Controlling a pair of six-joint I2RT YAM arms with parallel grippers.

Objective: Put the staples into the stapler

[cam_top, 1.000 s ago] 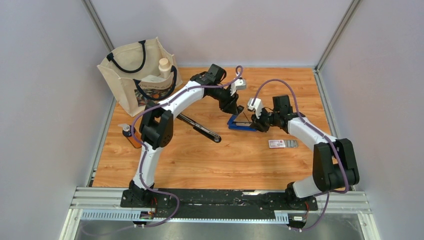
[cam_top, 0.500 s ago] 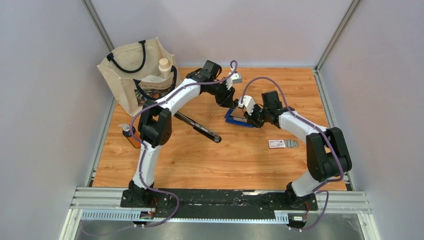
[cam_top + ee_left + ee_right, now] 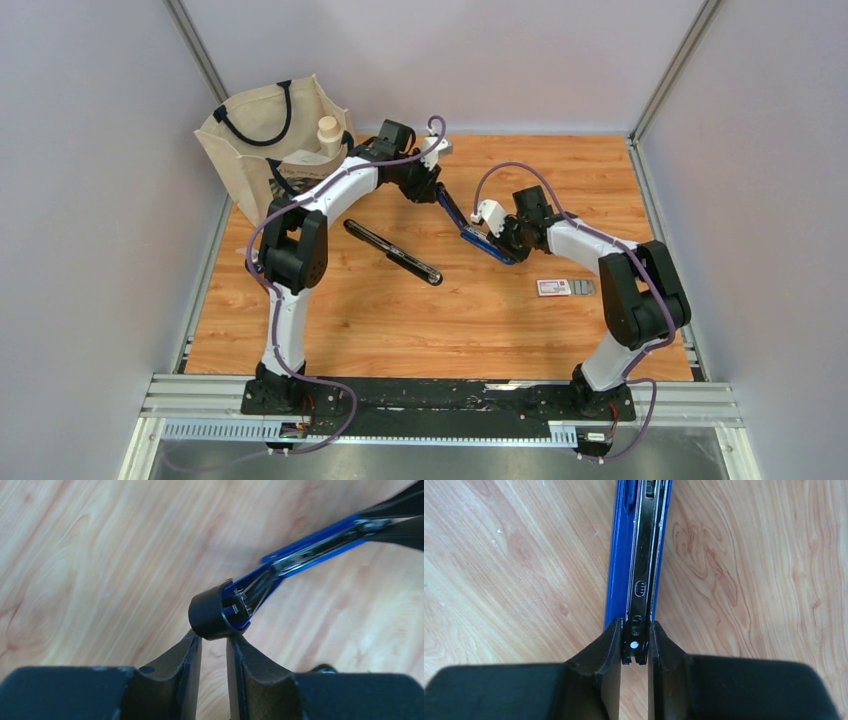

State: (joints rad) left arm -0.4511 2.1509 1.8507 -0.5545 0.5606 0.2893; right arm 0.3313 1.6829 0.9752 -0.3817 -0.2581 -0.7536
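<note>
Two arms meet on a blue stapler mid-table; the staples lie off to the right.

A canvas tote bag [image 3: 258, 150] stands at the far left corner of the wooden table [image 3: 400, 320], with a long black bar [image 3: 392, 253] lying flat nearer the middle. The left gripper [image 3: 214, 639] has its jaws nearly together, tips against the black end cap of the blue stapler [image 3: 470, 230]; I can't tell if it really grips it. The stapler runs slantwise to the right gripper [image 3: 635, 630], whose jaws are pinched tight on the end of the metal rail. The staples [image 3: 584, 287], a grey strip just beside their small white box [image 3: 553, 288], lie on the table right of the stapler, apart from both grippers.
</note>
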